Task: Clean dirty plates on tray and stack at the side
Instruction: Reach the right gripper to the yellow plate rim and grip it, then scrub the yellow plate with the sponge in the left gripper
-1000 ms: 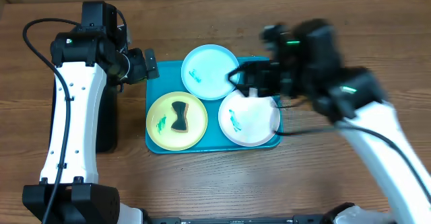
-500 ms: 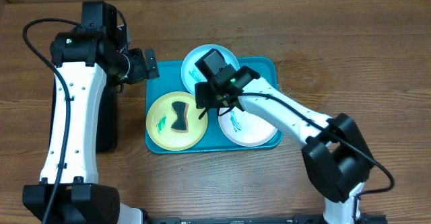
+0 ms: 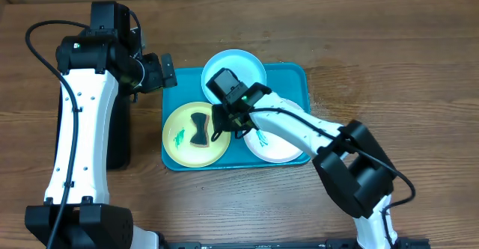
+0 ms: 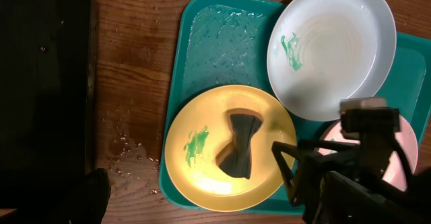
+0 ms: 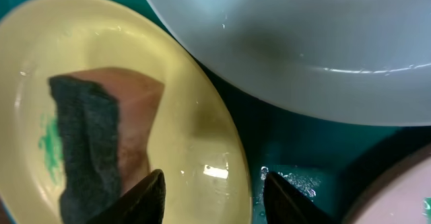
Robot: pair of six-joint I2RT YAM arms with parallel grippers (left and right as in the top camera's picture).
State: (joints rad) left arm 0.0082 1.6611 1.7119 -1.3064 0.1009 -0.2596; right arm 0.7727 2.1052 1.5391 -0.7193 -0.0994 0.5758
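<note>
The turquoise tray (image 3: 299, 77) holds three plates with green smears: a yellow-green plate (image 3: 179, 140), a pale blue plate (image 3: 243, 63) and a white plate (image 3: 284, 146). A dark bow-shaped sponge (image 3: 199, 128) lies on the yellow-green plate. My right gripper (image 3: 223, 120) is open and empty. In the right wrist view its fingers (image 5: 215, 200) straddle the right rim of the yellow-green plate (image 5: 175, 96), beside the sponge (image 5: 84, 143). My left gripper (image 3: 166, 71) is open and empty, above the tray's far-left corner.
A narrow black tray (image 3: 120, 140) lies left of the turquoise tray, also in the left wrist view (image 4: 40, 83). Water drops wet the tray (image 4: 215, 42) and the wood beside it. Bare wooden table lies right of the tray and in front of it.
My right arm has swung left from above the white plate to the yellow-green plate's right rim. The left arm has not moved.
</note>
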